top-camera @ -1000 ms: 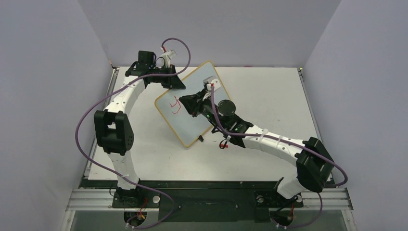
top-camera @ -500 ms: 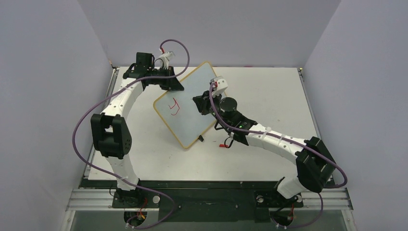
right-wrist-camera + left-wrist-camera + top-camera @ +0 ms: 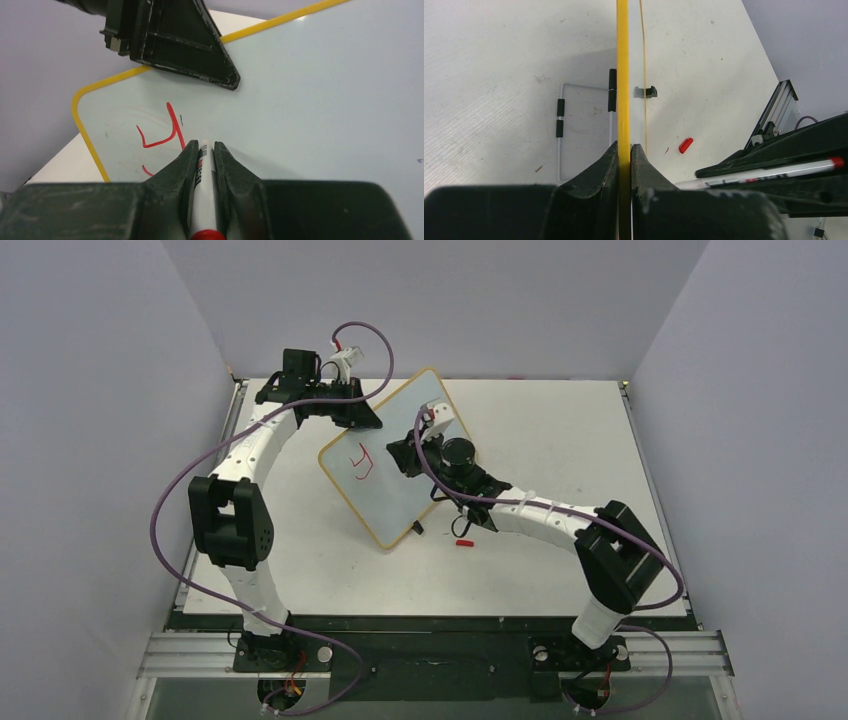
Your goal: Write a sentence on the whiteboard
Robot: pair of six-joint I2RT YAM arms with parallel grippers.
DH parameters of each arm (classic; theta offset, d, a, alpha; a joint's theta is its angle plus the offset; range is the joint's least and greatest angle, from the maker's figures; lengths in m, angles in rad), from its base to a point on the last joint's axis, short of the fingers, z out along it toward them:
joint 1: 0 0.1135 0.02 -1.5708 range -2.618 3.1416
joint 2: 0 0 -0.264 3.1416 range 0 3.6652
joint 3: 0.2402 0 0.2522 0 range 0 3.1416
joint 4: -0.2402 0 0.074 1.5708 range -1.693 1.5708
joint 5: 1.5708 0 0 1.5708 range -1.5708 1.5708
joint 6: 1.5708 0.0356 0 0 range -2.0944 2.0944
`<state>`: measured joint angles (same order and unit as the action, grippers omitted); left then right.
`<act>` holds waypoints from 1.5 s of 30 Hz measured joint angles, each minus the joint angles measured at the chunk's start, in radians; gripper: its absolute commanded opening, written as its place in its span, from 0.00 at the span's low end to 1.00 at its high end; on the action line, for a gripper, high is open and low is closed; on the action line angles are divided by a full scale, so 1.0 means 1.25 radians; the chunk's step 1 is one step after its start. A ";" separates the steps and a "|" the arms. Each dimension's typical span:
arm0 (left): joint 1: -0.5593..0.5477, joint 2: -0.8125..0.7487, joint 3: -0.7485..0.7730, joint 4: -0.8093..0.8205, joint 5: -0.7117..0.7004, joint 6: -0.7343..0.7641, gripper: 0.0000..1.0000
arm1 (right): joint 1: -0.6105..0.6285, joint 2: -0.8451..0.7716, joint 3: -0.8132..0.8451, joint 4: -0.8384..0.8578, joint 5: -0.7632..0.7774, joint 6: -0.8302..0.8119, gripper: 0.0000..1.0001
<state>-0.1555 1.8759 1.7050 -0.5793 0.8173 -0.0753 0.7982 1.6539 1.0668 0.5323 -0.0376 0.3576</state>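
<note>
The whiteboard [image 3: 400, 465], white with a thin yellow frame, stands tilted over the table. My left gripper [image 3: 357, 412] is shut on its upper left edge; in the left wrist view the yellow frame [image 3: 623, 75] runs between the closed jaws [image 3: 624, 150]. My right gripper [image 3: 405, 454] hovers at the board's face, shut on a white marker [image 3: 202, 172] with a red end, its tip hidden behind the fingers. Of the sentence, a red "y" [image 3: 165, 131] and a short stroke below it show, just left of the marker. The same red "y" [image 3: 362, 462] shows from above.
A red marker cap [image 3: 463, 542] lies on the table right of the board's low corner, the same cap [image 3: 685, 145] under the board's edge. A white wire stand with black sleeves [image 3: 560, 117] and a small black clip [image 3: 645, 92] lie beneath. Walls close in left, right and behind.
The right gripper drew back from the red letter to the right, then came partway left again; its elbow swung left. The board shifted slightly with the left gripper. The writing looks unchanged.
</note>
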 measured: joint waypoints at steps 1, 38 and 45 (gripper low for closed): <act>0.000 0.000 0.000 0.000 0.000 0.000 0.00 | 0.000 0.015 0.000 0.010 -0.011 0.004 0.00; 0.005 -0.006 -0.012 0.007 0.005 0.000 0.00 | 0.000 0.115 0.089 0.073 -0.077 0.059 0.00; 0.006 -0.008 -0.015 0.007 0.002 0.000 0.00 | 0.000 0.115 0.063 0.081 -0.077 0.062 0.00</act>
<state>-0.1474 1.8664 1.6863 -0.5705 0.8192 -0.0753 0.7982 1.7981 1.1461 0.6342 -0.1333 0.4347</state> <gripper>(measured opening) 0.051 0.111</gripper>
